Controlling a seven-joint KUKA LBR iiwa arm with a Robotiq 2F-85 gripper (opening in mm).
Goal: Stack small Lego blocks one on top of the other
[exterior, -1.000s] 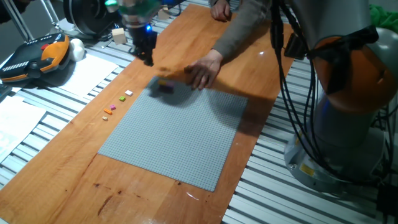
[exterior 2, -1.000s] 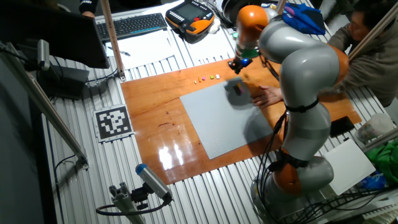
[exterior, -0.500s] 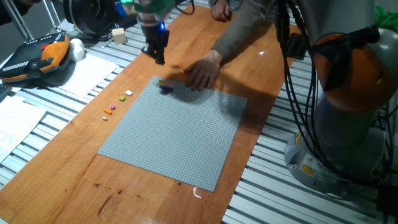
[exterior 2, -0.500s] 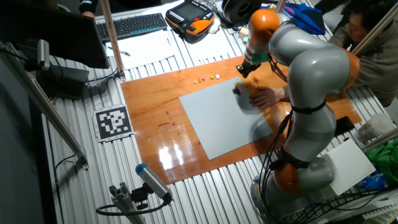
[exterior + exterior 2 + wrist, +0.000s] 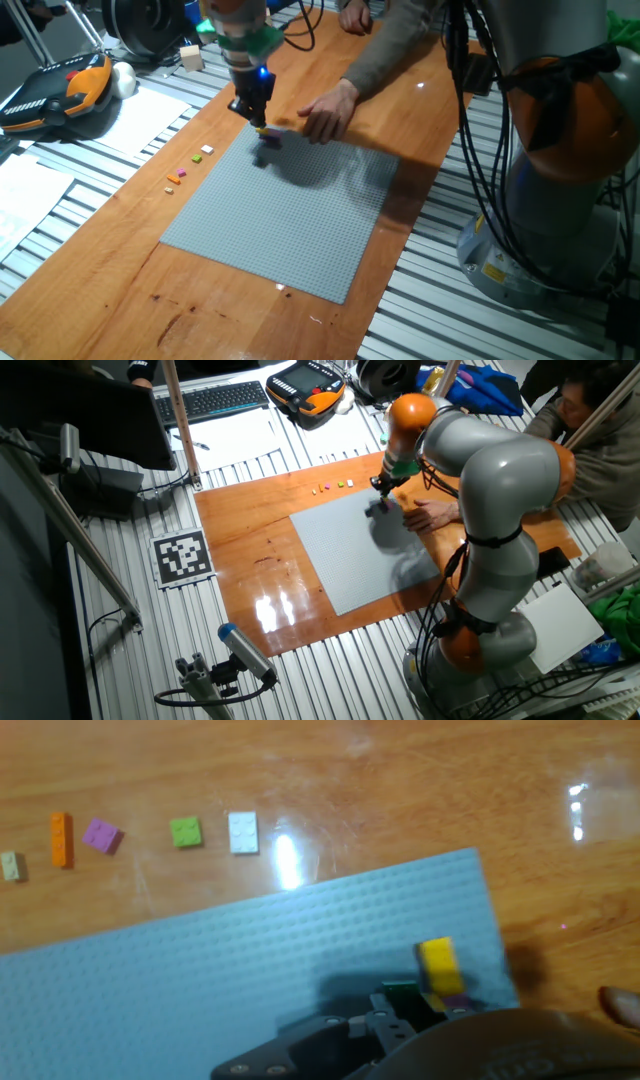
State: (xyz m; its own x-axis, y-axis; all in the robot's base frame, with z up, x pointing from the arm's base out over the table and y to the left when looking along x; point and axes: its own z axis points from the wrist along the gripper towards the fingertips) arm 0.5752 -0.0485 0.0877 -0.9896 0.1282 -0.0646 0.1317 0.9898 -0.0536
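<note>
Hovering our black two-finger gripper [image 5: 259, 119] (nearly closed) above the small yellow plastic brick [image 5: 439, 965] at the grey studded baseplate's [image 5: 290, 235] corner, we should descend squarely, studs aligned.

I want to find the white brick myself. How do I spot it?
Look past the far edge of the grey baseplate, on the bare wood. A row of small bricks lies there. The white brick is at its right end, beside the green brick.
</note>
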